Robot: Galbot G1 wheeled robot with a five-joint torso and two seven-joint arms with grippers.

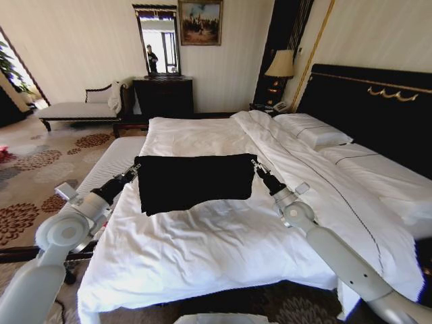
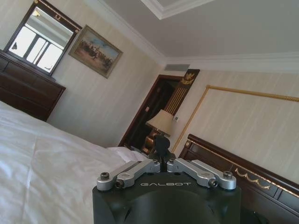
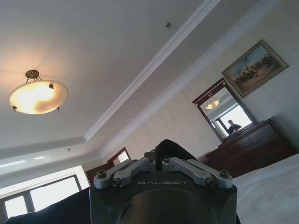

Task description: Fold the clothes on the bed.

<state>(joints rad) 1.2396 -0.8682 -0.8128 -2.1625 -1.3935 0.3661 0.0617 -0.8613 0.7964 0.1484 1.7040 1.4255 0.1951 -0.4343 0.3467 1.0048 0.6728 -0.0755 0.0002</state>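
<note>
Black T-shirt (image 1: 194, 181) held stretched above bed (image 1: 223, 250): left gripper (image 1: 133, 170) clamps its 9 o'clock edge, right gripper (image 1: 257, 165) its 3 o'clock edge.

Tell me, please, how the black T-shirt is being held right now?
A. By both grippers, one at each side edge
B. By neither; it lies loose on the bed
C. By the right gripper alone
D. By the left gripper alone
A: the left gripper and the right gripper each pinch a side edge of the black T-shirt, stretched between them above the bed.
</note>
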